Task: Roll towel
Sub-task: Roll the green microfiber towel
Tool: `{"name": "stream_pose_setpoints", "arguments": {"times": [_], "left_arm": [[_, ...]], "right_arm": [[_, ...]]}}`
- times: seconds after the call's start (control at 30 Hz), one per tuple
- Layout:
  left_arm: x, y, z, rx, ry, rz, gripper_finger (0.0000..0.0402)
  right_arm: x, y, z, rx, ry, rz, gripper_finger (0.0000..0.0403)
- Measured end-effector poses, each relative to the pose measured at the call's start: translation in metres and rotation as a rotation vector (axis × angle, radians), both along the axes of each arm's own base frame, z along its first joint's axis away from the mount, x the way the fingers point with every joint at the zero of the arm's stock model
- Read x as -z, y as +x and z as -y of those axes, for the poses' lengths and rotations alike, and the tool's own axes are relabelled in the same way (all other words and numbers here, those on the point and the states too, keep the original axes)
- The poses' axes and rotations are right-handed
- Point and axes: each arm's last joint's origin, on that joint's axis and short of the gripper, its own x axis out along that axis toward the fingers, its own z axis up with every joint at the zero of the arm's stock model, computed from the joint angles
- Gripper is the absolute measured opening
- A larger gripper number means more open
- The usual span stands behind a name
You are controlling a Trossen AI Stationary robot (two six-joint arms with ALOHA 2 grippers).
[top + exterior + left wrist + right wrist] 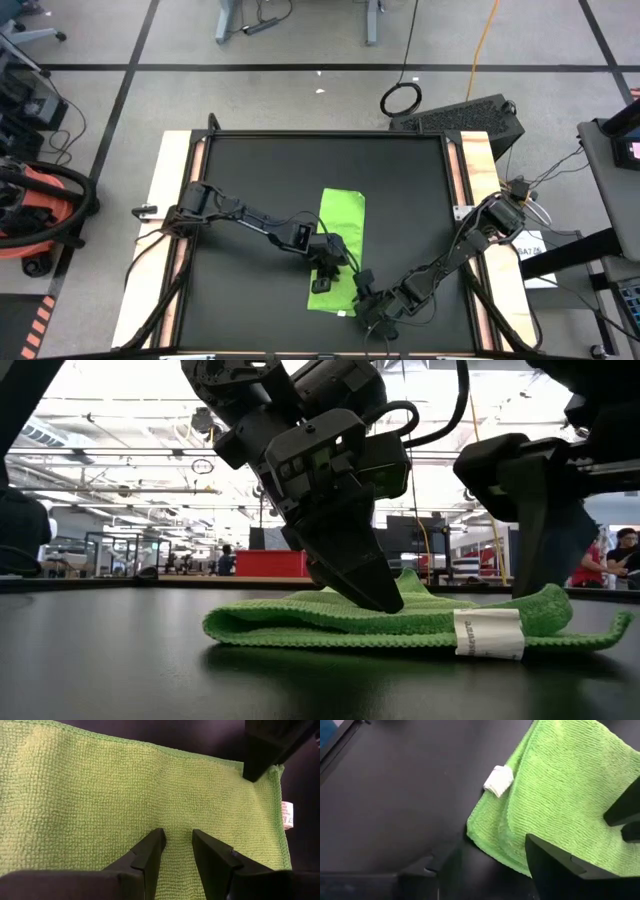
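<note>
Towel (337,245) flat on black table mat (240,170), folded into a long strip, white label (487,632) at near edge; folded edge apparently prepared as start of roll. Left gripper (176,842) pressed tips-down on cloth near that end, jaws narrowly parted, nothing pinched; likely pinning fabric against sliding. Right gripper (362,290) poised at near corner beside label, one finger over cloth, one over mat; jaws parted, empty, seemingly placed to catch the edge.
</note>
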Motion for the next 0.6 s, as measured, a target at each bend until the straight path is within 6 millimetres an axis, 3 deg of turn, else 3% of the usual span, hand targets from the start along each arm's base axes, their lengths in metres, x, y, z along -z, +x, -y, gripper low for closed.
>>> {"name": "stream_pose_setpoints", "arguments": {"times": [0.17,0.6], "left_arm": [[0.0000,0.0000,0.0000,-0.001,0.000,0.000,0.0123],[0.0002,-0.0001,-0.0004,-0.001,0.000,0.000,0.0123]], "right_arm": [[0.0000,-0.0001,-0.0001,-0.016,-0.010,0.002,0.0166],[-0.0002,0.0004,0.0007,0.068,0.020,0.007,0.0021]]}}
